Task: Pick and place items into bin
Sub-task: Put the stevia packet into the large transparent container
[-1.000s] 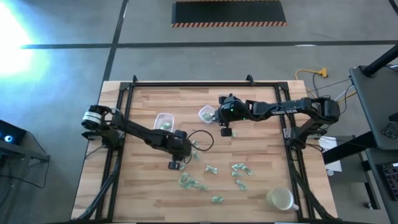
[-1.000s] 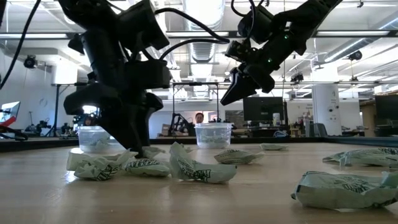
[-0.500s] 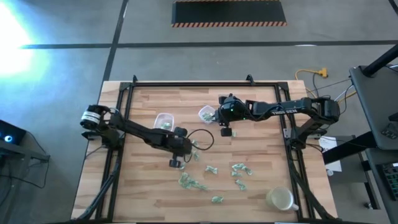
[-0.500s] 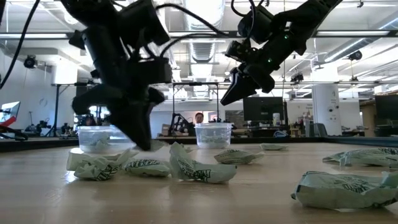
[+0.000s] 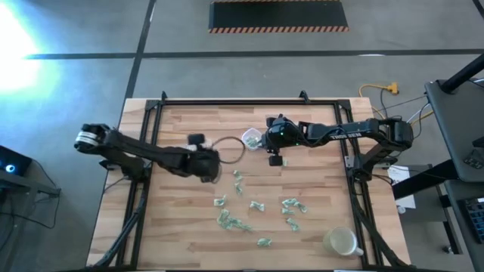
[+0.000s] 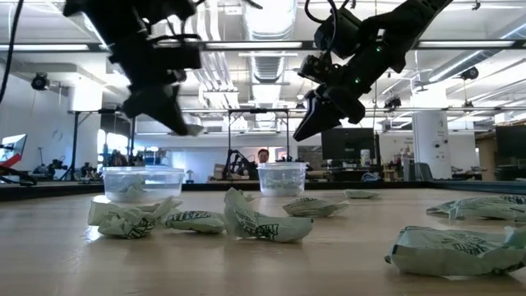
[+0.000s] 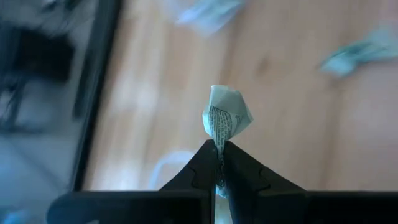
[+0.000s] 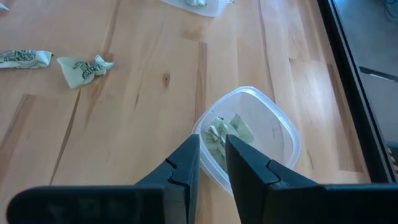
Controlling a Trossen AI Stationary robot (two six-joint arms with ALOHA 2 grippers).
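My left gripper (image 7: 219, 149) is shut on one pale green-and-white wrapped piece (image 7: 227, 115), well above the table (image 5: 325, 189) in the low view (image 6: 182, 125). In the high view this arm (image 5: 166, 157) lies over the left clear bin (image 6: 131, 182). My right gripper (image 8: 212, 149) hovers above the second clear bin (image 8: 261, 134), which holds a few pieces. Its fingers stand a narrow gap apart with nothing between them. Several more pieces (image 5: 257, 205) lie loose on the wood. My left gripper pinches one end of the wrapped piece (image 7: 217, 140) between its two fingertips. The rest of the wrapper stands out beyond the fingertips. The fingers slant downward. The piece is lifted clear of the table.
A pale round cup (image 5: 340, 242) stands near the table's front right corner. A black frame (image 5: 227, 102) runs along the table's far and side edges. Loose pieces (image 6: 263, 224) lie close to the low camera.
My left gripper has risen from the scattered pieces and moved toward the table's far edge and the left bin, tipping and rolling as it went. It carries one wrapped piece, lifted clear. My right gripper has kept still over its bin.
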